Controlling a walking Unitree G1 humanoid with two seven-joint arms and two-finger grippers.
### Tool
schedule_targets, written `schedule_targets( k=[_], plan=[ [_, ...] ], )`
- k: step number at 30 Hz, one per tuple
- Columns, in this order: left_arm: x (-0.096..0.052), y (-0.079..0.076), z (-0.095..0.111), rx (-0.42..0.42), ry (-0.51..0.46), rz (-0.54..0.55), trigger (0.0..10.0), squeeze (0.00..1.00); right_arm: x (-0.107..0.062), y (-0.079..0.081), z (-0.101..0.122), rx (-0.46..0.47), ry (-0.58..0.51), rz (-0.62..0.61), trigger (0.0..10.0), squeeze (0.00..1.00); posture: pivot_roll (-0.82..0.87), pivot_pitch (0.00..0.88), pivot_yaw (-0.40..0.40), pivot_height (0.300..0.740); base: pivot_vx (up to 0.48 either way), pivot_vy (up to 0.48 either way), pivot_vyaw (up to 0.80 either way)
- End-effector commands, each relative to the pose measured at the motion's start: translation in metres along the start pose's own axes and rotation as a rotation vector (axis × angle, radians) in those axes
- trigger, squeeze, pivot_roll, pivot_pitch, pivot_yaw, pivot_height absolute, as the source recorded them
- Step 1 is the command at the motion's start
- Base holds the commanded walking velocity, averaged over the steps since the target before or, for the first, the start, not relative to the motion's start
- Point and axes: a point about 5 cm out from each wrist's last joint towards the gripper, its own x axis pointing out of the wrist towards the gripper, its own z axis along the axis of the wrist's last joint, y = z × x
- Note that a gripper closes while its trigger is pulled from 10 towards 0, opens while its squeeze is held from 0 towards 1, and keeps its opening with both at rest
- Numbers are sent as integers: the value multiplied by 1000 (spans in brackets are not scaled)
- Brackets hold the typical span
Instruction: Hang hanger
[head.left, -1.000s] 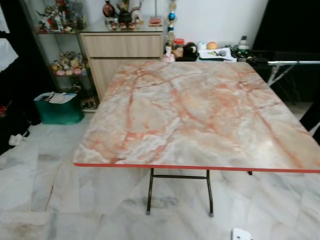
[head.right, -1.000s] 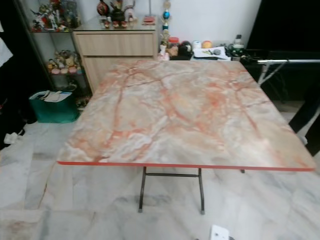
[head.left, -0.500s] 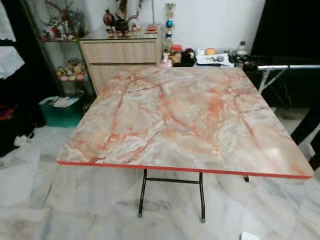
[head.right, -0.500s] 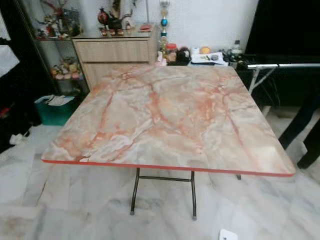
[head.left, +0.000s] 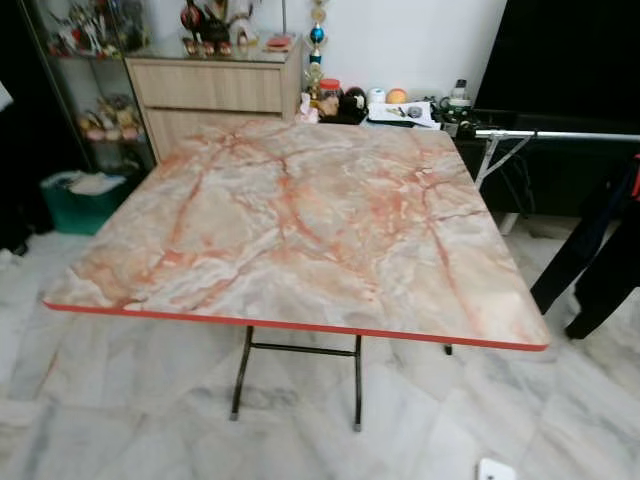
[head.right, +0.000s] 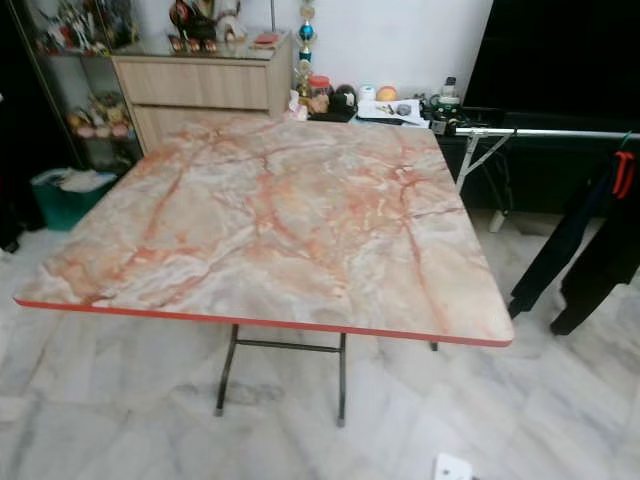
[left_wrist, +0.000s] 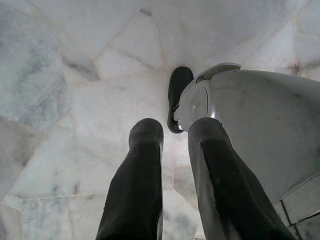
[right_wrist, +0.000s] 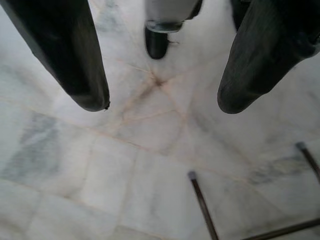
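both grippers (left_wrist: 170, 145) (right_wrist: 160, 100) hung open and empty over the floor; probably best to skirt the table's (head.left: 300, 220) right edge toward the rail (head.left: 560, 134).

L gripper (left_wrist: 172, 132): two long black fingers (left_wrist: 135, 190), matte, rounded tips, slightly tapered, thicker toward the base. Behind them a silver-grey base shell (left_wrist: 250, 120), smooth glossy casing w/ a lighter curved panel seam, ending in a black wheel. R gripper (right_wrist: 162, 100): same black fingers (right_wrist: 70, 55), blunt tips, a bit blurred. Between them a pale grey part of the base w/ darker ring at its end, black wheel (right_wrist: 156, 44) under it. No cables or markings visible; screws prob too small to tell.
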Motion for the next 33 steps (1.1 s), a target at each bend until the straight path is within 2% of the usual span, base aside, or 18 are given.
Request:
schedule_targets(
  k=[1,12,33],
  plan=[
    [4,-28,44,90,-151,-113,10000,0,-4,-8,-16,50,41,100,10000,0,125,0,4,740,0,-274,0],
    [3,-26,46,95,-152,-111,10000,0,-2,1,-7,51,15,119,10000,0,135,0,8,740,0,-283,0],
    [3,-26,48,82,-160,-107,10000,0,-2,2,-7,61,14,115,10000,0,152,0,8,740,0,-327,0]
  ],
)
